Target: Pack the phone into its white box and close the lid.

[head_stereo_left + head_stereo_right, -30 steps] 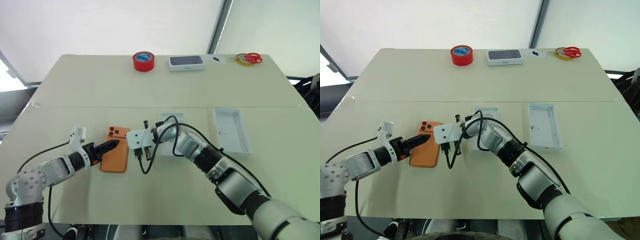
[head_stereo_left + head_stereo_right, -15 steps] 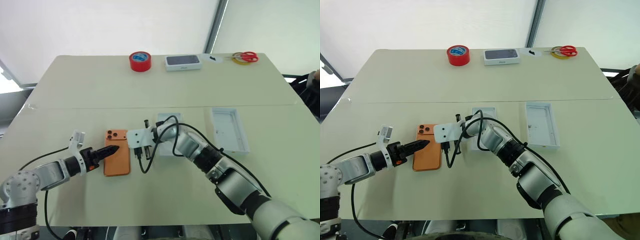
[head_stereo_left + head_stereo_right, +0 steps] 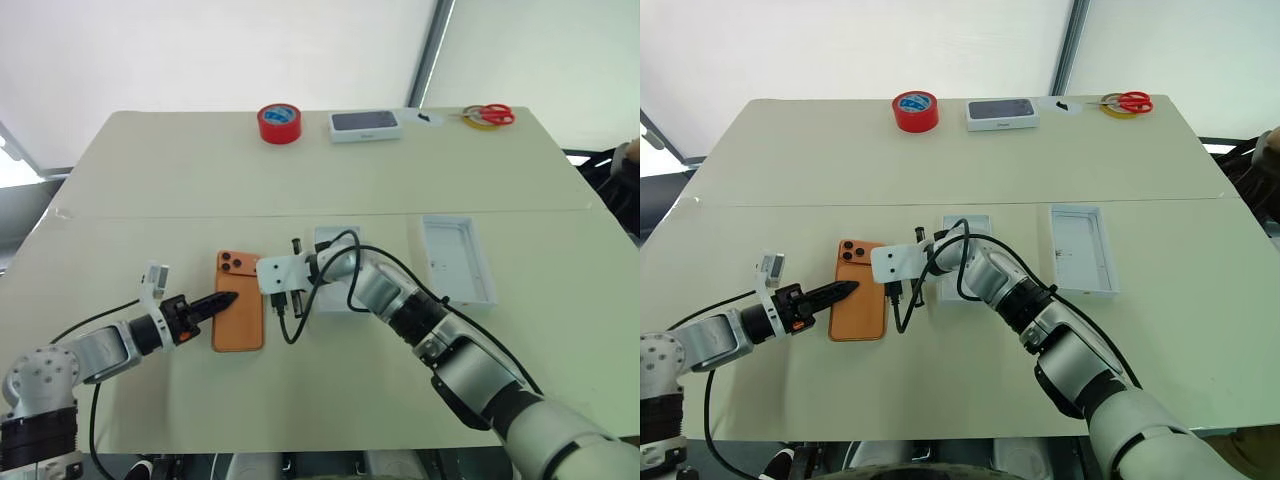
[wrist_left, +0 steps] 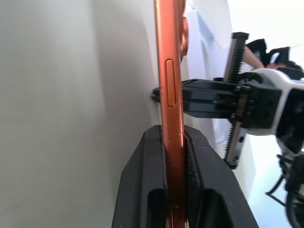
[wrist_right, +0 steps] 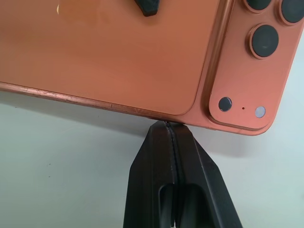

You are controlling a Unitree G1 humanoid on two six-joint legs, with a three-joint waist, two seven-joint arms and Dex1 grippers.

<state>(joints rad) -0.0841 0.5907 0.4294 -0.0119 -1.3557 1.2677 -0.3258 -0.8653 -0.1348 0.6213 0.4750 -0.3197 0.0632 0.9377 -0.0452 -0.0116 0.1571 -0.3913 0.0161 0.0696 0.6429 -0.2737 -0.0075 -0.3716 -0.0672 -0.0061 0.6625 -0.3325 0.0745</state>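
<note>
The orange phone (image 3: 238, 313) lies camera side up on the table, left of centre. My left gripper (image 4: 172, 130) is shut on the phone's left long edge, one finger above and one below it. From the other side, my right gripper (image 5: 167, 124) is shut with nothing in it, and its tips touch the phone's right edge near the lenses (image 5: 264, 40). The white box (image 3: 336, 238) sits just right of the phone, mostly covered by my right arm. Further right the lid (image 3: 458, 260) lies inside up.
Along the far edge stand a red tape roll (image 3: 278, 122), a dark-topped white box (image 3: 365, 124) and red-handled scissors (image 3: 492, 115) on a yellow roll. A seam crosses the table beyond the phone. My right arm's cable (image 3: 300, 320) loops beside the phone.
My left gripper has closed from open onto the phone's left edge. The phone has turned from slanted to square with the table. My right gripper has stayed shut at its right edge.
</note>
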